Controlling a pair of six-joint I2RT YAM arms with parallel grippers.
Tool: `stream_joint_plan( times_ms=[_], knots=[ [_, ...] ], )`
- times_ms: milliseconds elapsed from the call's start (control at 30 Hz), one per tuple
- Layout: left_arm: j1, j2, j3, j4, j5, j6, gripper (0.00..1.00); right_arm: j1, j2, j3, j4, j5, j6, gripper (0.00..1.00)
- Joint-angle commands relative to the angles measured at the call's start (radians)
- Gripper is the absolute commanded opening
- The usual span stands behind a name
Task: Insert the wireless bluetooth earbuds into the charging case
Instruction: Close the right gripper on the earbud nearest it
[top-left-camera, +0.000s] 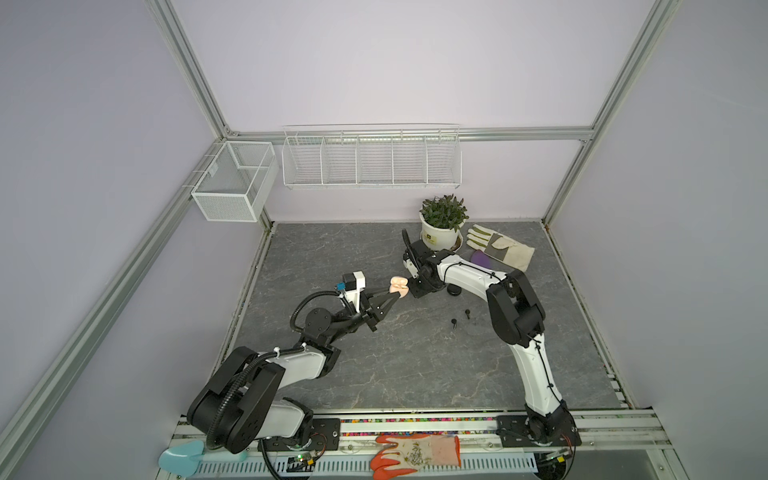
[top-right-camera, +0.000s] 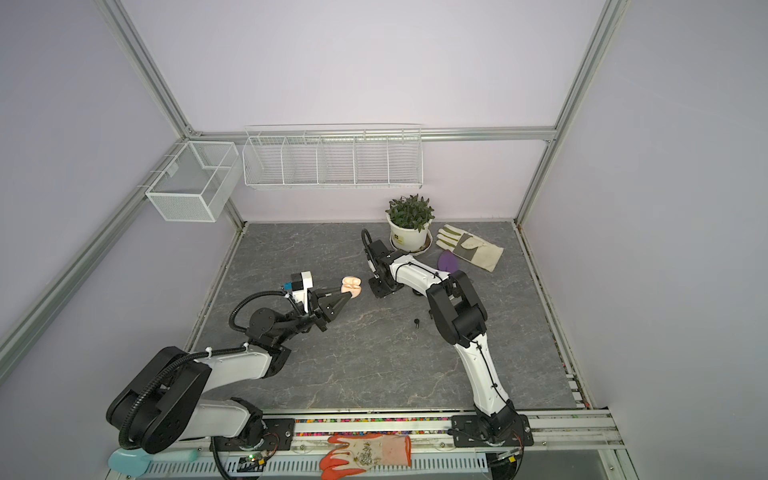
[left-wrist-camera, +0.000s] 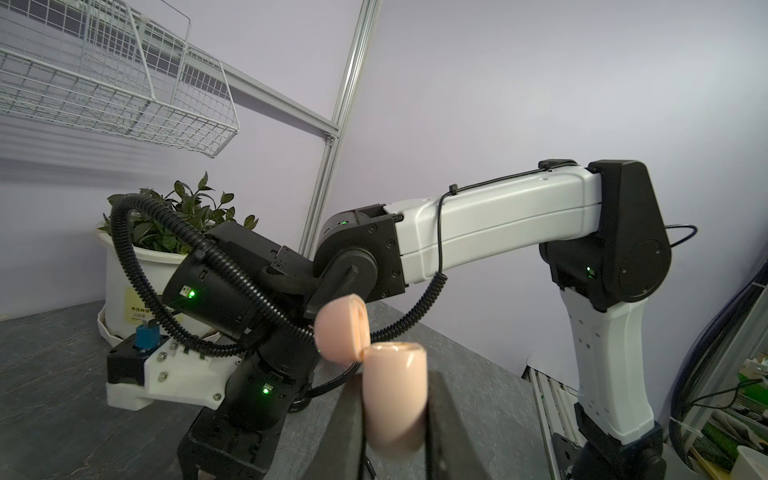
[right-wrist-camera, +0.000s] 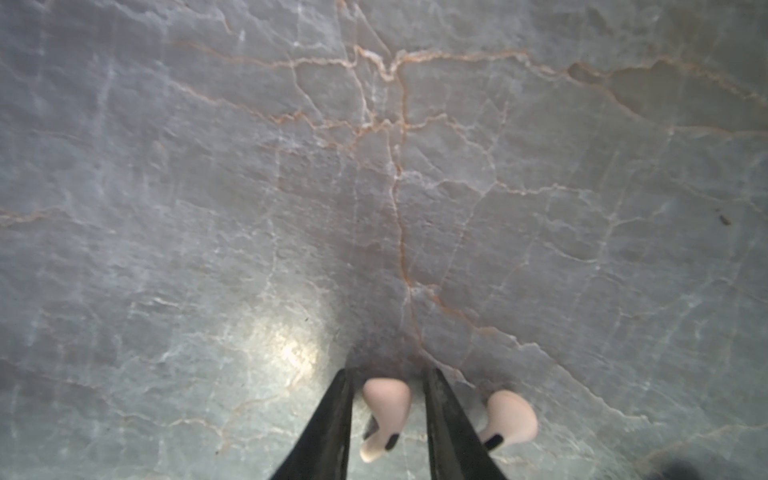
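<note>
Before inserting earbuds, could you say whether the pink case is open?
Open: the case shows its lid swung back on the hinge.

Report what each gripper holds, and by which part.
Left gripper clamps the open peach charging case by its base, lid free. Right gripper holds nothing: jaws straddle a pale pink stemmed earbud, not yet gripped.
</note>
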Motion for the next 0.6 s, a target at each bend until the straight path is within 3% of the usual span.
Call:
stream_joint_plan(
  times_ms=[0,567],
  knots=[
    [-0.002,-0.023,-0.016,0.037,-0.015,0.017,0.00,0.010,0.028,0.014,-0.025,0.015,0.011,0.31],
    [-0.002,-0.037,-0.026,0.037,-0.027,0.017,0.00,0.015,-0.004,-0.009,-0.014,0.033,0.024,0.24]
  ],
)
